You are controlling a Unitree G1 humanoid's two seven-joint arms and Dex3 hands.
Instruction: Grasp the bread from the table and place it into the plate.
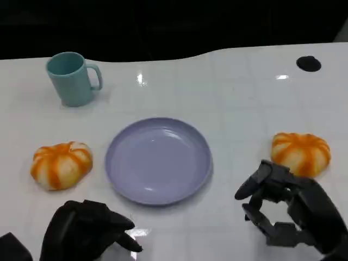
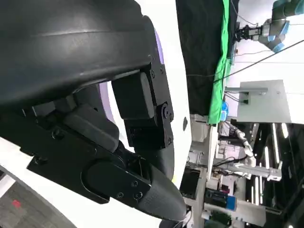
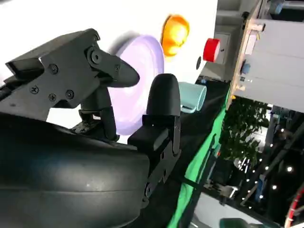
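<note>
Two orange-and-white striped breads lie on the white table, one left of the lavender plate and one to its right. The plate holds nothing. My right hand hovers just in front of the right bread, fingers apart and holding nothing, a small gap short of it. Low at the front left, my left hand sits by the table with fingers curled in on nothing. The right wrist view looks past my right hand to the plate and the far bread.
A teal mug stands at the back left, also seen as the mug in the right wrist view. A black disc lies near the table's far right edge. A red button sits beyond the table.
</note>
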